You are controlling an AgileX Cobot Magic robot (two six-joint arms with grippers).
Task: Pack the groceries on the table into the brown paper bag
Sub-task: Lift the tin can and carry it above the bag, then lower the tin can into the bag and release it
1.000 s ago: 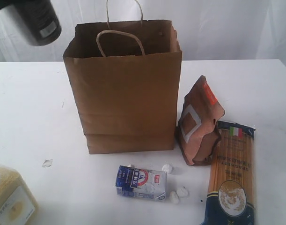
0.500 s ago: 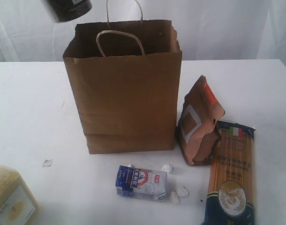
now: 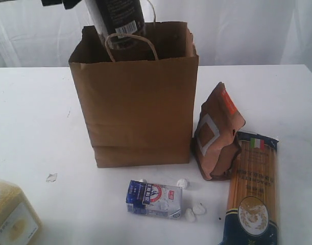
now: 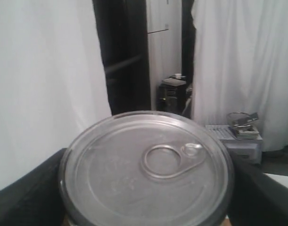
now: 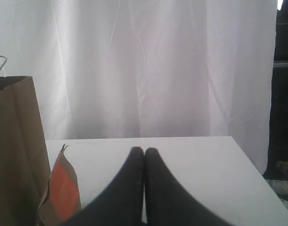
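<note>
Swung in from the upper left corner, the tall metal-lidded can (image 3: 117, 23) now dips its lower end into the mouth of the brown paper bag (image 3: 138, 112) (left side, behind the front handle (image 3: 130, 34)), clamped in the left end effector (image 4: 146, 197). Open worktop (image 3: 33, 117) spreads left of the bag. At lower right the long spaghetti pack (image 3: 253, 189) runs off the bottom edge. The right end effector (image 5: 144, 157) has its fingers pressed together.
</note>
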